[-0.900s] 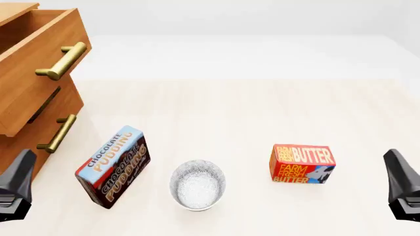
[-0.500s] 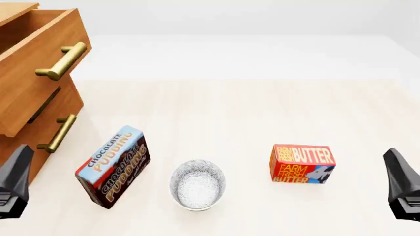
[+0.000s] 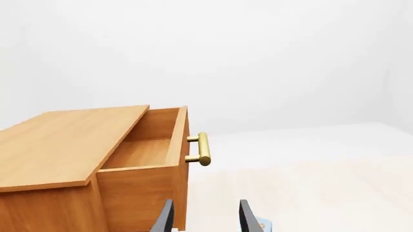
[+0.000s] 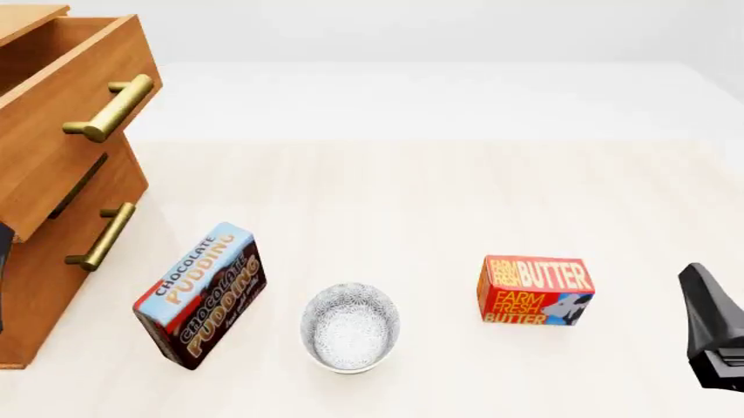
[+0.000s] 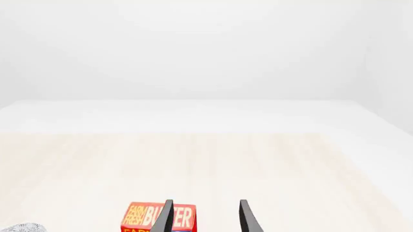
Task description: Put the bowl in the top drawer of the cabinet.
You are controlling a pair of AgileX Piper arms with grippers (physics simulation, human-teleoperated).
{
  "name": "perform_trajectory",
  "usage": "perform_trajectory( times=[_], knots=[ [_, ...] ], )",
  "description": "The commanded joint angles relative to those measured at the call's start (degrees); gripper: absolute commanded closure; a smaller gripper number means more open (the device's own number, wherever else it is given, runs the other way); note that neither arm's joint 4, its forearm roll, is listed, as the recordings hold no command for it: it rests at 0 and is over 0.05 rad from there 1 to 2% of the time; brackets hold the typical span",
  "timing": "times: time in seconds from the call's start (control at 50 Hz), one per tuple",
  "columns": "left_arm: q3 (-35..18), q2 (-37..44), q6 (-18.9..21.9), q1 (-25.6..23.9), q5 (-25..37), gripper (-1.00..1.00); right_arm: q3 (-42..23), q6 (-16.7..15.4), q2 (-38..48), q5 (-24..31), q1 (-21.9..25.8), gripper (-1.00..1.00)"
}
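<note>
Between both released grippers, w/ neither touching, bowl [image 4: 350, 326] sits on table [image 4: 465, 200].

front: high, looks down table [image 4: 465, 192] | wrists: low, forward | shared: table

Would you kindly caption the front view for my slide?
Speckled bowl sits between pudding box and butter box; top drawer stands open.

Pale wood table [image 4: 465, 200]; plain white walls [image 5: 206, 48]; soft even light.
</note>
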Motion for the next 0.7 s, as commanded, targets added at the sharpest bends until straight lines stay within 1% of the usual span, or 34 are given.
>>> perform_trajectory(
  times=[0.02, 0.06, 0.16, 0.22, 0.26, 0.28, 0.3, 0.32, 0.38, 0.44, 0.48, 0.56, 0.66, 0.7],
  knots=[
    [-4.6, 0.0, 3.3, -2.1, 1.2, -1.00, 0.0, 0.0, 0.0, 0.0, 0.0, -1.00],
    [-5.7, 0.0, 4.9, -2.5, 1.3, -1.00, 0.0, 0.0, 0.0, 0.0, 0.0, -1.00],
    [-7.6, 0.0, 5.1, -2.0, 3.0, -1.00, 0.0, 0.0, 0.0, 0.0, 0.0, -1.00],
    [-7.9, 0.0, 5.7, -1.6, 3.0, -1.00, 0.0, 0.0, 0.0, 0.0, 0.0, -1.00],
    [-9.4, 0.0, 6.6, -1.9, 3.8, -1.00, 0.0, 0.0, 0.0, 0.0, 0.0, -1.00],
    [-14.0, 0.0, 9.5, -3.0, 6.2, -1.00, 0.0, 0.0, 0.0, 0.0, 0.0, -1.00],
    [-14.6, 0.0, 10.1, -3.5, 6.7, -1.00, 0.0, 0.0, 0.0, 0.0, 0.0, -1.00],
    [-20.4, 0.0, 11.8, -3.6, 9.5, -1.00, 0.0, 0.0, 0.0, 0.0, 0.0, -1.00],
    [-20.7, 0.0, 12.7, -3.8, 9.2, -1.00, 0.0, 0.0, 0.0, 0.0, 0.0, -1.00],
    [-21.6, 0.0, 11.7, -3.5, 10.2, -1.00, 0.0, 0.0, 0.0, 0.0, 0.0, -1.00],
    [-21.8, 0.0, 13.2, -3.9, 9.5, -1.00, 0.0, 0.0, 0.0, 0.0, 0.0, -1.00],
    [-22.0, 0.0, 13.4, -3.9, 9.5, -1.00, 0.0, 0.0, 0.0, 0.0, 0.0, -1.00],
    [-24.7, 0.0, 12.7, -4.3, 12.9, -1.00, 0.0, 0.0, 0.0, 0.0, 0.0, -1.00],
    [-25.0, 0.0, 13.8, -4.8, 13.3, -1.00, 0.0, 0.0, 0.0, 0.0, 0.0, -1.00]
  ],
)
